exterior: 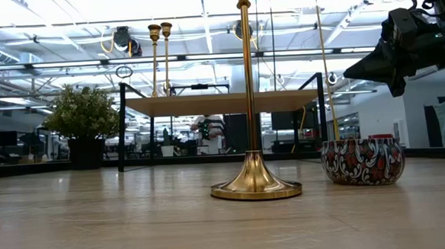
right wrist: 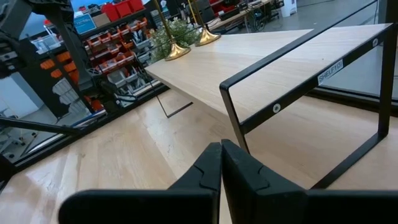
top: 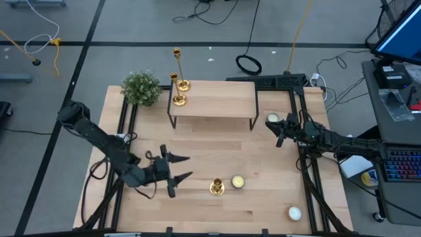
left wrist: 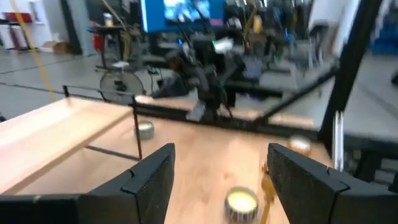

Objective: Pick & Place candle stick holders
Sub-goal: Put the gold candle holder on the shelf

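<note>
Left claw (top: 182,167) hovers high over the near part of the tabletop (top: 197,204), its two dark fingers (left wrist: 149,180) spread wide and holding nothing, pointed toward the nearest candle stick holder (top: 217,187). That holder stands upright on its round flared base a little ahead of the open fingers, its thin stem rising straight up, long axis vertical. In the low view its gold base sits flat on the wood and the stem climbs out of the top of the picture. Just beside it, on the side away from the claw, sits a small patterned tin candle (top: 237,182). Another pale candle (top: 294,212) lies near the front right corner.

Farther back, a low wooden shelf (top: 214,104) on a black metal frame stands across the tabletop. Two more candle stick holders (top: 180,92) stand upright at its left end, close together, stems vertical. A small potted plant (top: 141,87) sits just left of the shelf.

Right claw (top: 283,135) waits off the shelf's right end, near a third candle (top: 273,119), fingers pressed together and empty, aimed toward the shelf frame.
</note>
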